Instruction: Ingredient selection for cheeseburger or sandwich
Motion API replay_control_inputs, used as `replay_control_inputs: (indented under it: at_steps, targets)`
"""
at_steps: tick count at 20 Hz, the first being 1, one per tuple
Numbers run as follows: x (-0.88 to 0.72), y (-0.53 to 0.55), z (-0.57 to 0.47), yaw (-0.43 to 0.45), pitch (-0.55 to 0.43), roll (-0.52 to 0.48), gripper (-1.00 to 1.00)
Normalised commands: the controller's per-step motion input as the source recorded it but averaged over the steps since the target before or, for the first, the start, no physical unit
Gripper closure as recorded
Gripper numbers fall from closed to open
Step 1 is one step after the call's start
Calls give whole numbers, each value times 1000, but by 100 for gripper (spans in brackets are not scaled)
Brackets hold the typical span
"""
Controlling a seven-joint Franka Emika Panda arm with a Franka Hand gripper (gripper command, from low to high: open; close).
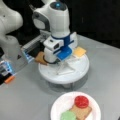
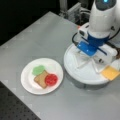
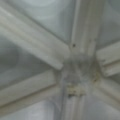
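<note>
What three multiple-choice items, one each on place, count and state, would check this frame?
1. Where is the cheese square?
A. on the paper plate
B. at the rim of the divided white tray
C. on the bare table

2. How many pieces lie on the paper plate?
A. three
B. one
C. five

3. Where is the pincer?
A. raised over the plate
B. low over the tray's ribs
C. out of view

Answers: 1 B, it overhangs the tray edge. 2 A, green disc, toast square, red disc. 3 B, the wrist view shows only crossing ribs.
</note>
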Motion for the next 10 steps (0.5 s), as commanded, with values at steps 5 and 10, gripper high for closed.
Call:
replay_control_inputs:
  at_steps: [5, 10]
  targets:
    - [173, 5, 5, 110, 38, -123, -100]
    - [169, 18, -47, 91, 21, -100, -100]
